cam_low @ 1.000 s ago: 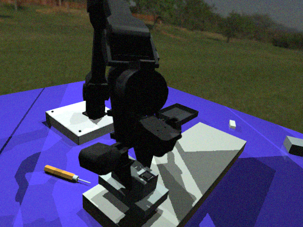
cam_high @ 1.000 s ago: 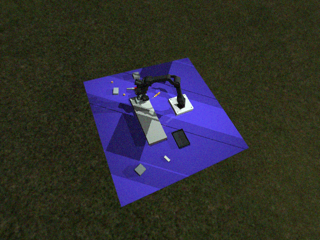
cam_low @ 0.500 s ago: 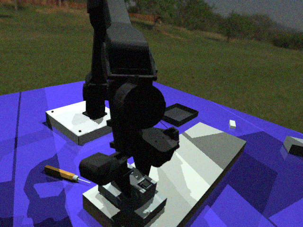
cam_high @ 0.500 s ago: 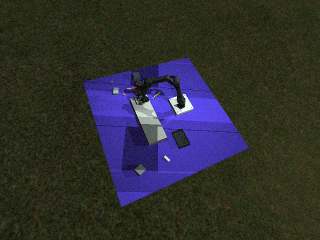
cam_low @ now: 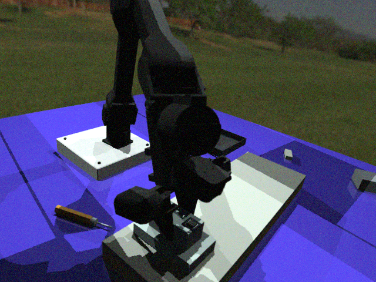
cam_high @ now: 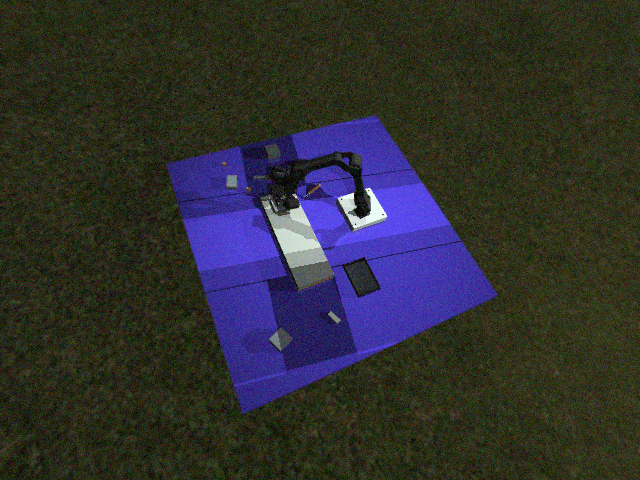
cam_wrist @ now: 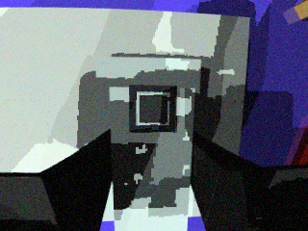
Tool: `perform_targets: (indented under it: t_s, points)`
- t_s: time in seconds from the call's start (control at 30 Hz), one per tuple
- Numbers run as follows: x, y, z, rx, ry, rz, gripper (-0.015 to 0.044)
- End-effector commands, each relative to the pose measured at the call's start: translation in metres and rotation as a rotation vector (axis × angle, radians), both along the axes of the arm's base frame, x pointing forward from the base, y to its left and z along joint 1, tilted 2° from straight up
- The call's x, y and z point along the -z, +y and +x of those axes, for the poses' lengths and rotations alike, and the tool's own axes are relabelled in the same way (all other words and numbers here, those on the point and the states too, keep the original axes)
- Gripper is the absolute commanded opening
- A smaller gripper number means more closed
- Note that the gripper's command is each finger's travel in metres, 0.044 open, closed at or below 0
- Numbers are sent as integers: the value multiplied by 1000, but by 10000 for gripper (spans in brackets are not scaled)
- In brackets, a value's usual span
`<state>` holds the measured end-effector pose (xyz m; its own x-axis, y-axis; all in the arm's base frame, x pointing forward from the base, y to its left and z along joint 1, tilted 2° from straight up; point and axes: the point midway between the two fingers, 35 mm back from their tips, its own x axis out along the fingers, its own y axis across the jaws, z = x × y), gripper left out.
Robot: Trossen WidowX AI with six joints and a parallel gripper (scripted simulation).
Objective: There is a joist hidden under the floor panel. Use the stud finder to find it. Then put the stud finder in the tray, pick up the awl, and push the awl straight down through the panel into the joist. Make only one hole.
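Note:
The gripper [cam_low: 179, 224] [cam_wrist: 151, 164] is shut on the grey stud finder [cam_low: 197, 254] [cam_wrist: 140, 72], a stepped block with a small dark square window on top. The stud finder is at the panel's top face, near the end away from the tray; whether it touches cannot be told for certain. The long pale floor panel [cam_high: 297, 237] [cam_low: 258, 197] [cam_wrist: 43, 58] lies beside the robot base. The awl [cam_high: 313, 189] [cam_low: 76, 215], with an orange handle, lies on the blue surface between panel and base. The dark tray [cam_high: 361, 277] [cam_low: 230, 142] holds nothing visible.
The white base plate [cam_high: 374, 211] [cam_low: 76, 148] carries the arm. A small pale block [cam_high: 334, 317] [cam_low: 288, 154] and a grey block [cam_high: 280, 339] [cam_low: 364, 180] lie beyond the panel's far end. A pale block [cam_high: 232, 181], a grey block [cam_high: 272, 151] and small orange items [cam_high: 224, 163] lie near the other edge.

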<state>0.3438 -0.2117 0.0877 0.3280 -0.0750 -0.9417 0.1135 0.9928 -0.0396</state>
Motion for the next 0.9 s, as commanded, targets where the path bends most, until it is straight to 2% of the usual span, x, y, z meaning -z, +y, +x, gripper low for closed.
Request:
perform_targets:
  t_s: [0.0, 0.87]
  points:
    - [1, 17, 2, -2, 0, 5, 0]
    - [5, 120, 14, -3, -2, 16, 0]
